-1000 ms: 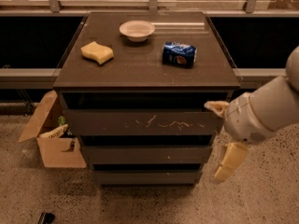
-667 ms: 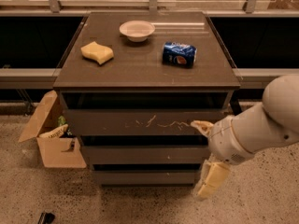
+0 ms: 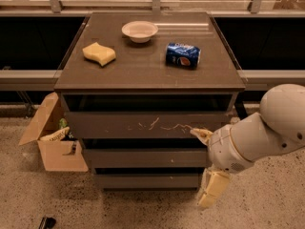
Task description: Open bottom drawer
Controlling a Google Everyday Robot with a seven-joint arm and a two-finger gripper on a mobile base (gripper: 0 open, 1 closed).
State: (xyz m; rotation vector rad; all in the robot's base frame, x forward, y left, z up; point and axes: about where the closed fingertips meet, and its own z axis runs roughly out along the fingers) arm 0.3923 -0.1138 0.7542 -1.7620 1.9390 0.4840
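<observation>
The bottom drawer is the slim, plain, dark grey-brown front at the foot of the cabinet, below the middle front and the scratched top front. All three fronts look closed. My gripper is at the cabinet's front right corner, level with the middle and bottom fronts. It is open and empty. One pale finger is by the scratched front's lower right edge. The other finger hangs beside the bottom drawer's right end. My white arm covers the cabinet's right side.
On the cabinet top lie a yellow sponge, a white bowl and a blue soda can. An open cardboard box stands on the floor at the cabinet's left. A small dark object lies on the floor at the front left.
My arm and gripper have moved left and down, from beside the cabinet's right edge to in front of its lower right corner. The drawers have not moved.
</observation>
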